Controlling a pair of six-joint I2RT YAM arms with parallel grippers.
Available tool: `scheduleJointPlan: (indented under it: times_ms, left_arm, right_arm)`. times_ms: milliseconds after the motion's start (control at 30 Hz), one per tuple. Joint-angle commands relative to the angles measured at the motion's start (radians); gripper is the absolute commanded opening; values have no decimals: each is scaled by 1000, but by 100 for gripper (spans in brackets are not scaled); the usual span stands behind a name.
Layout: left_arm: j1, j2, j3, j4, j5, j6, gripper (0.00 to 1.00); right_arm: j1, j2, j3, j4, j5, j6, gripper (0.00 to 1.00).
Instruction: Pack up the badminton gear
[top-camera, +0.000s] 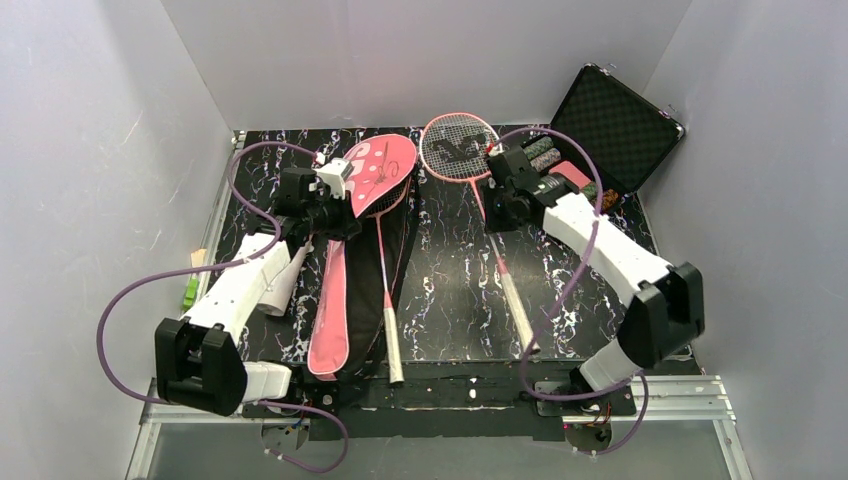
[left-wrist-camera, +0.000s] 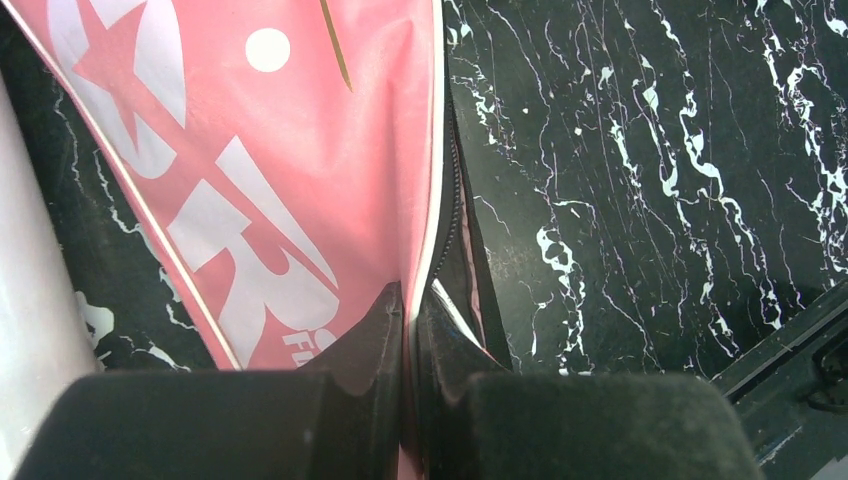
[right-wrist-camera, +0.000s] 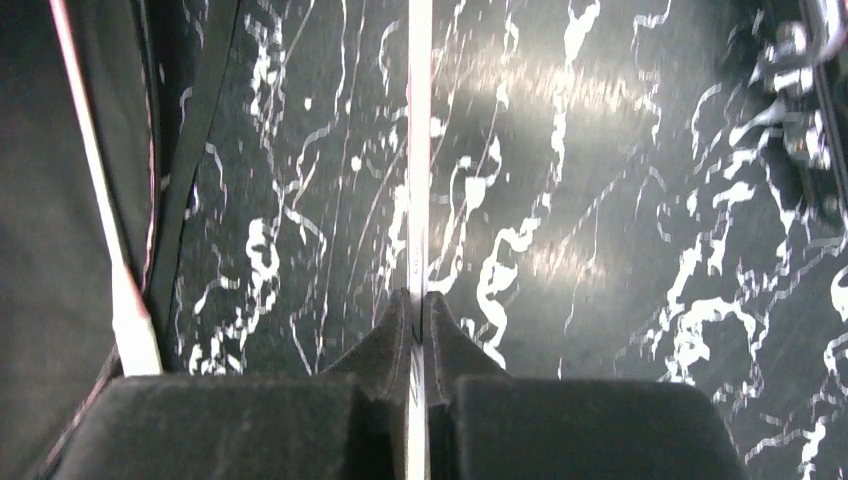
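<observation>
The pink racket bag (top-camera: 338, 300) lies lengthwise on the left half of the black marbled surface (top-camera: 450, 290), its narrow end toward the arm bases and its wide flap lifted at the far end. The left claw (left-wrist-camera: 412, 300) is pressed together on the edge of that flap, pinching the pink fabric right at the seam beside the zip. One pink-framed racket (top-camera: 394, 345) lies along the bag's open right side. Its white handle points toward the near edge, and its head appears to sit under the raised flap, though the flap hides most of it. A pale tube (left-wrist-camera: 30, 260) lies just beside the bag on its left, partly under the left arm.

The second racket (top-camera: 458, 147) is held up above the bare surface right of the bag, with its head at the far side and its handle slanting toward the near edge. The right claw (right-wrist-camera: 420, 300) is closed on this racket's thin shaft, which runs straight out between its tips.

An open black case (top-camera: 620, 125) stands at the far right corner, with patterned chip rolls (top-camera: 543, 155) inside it, near the right arm's wrist.
</observation>
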Motion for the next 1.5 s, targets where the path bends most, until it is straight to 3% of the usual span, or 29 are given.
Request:
scheduleJointPlan:
  times_ms: [0,167,467,733,1167,1467]
  left_arm:
    - [7,32,54,43,42,-22,0]
    - [6,83,92,47,66,-36,0]
    - [-4,140,144,61,101,-30,0]
    - [-21,128,133,53,104,-20,0]
    - [-30,108,117,34,155,-17,0]
    - [-36,94,110,14,214,-8,0]
  right_arm:
    - [45,-177,-71,-96,34,28,1]
    - [120,-351,-163,-192,14,62,1]
    - [464,-465,-268,-331,44,251,1]
    - [597,-314,-206,-301,66,273,1]
    - [602,22,48,-218,168,170,1]
    - [550,207,239,-257,278,166,1]
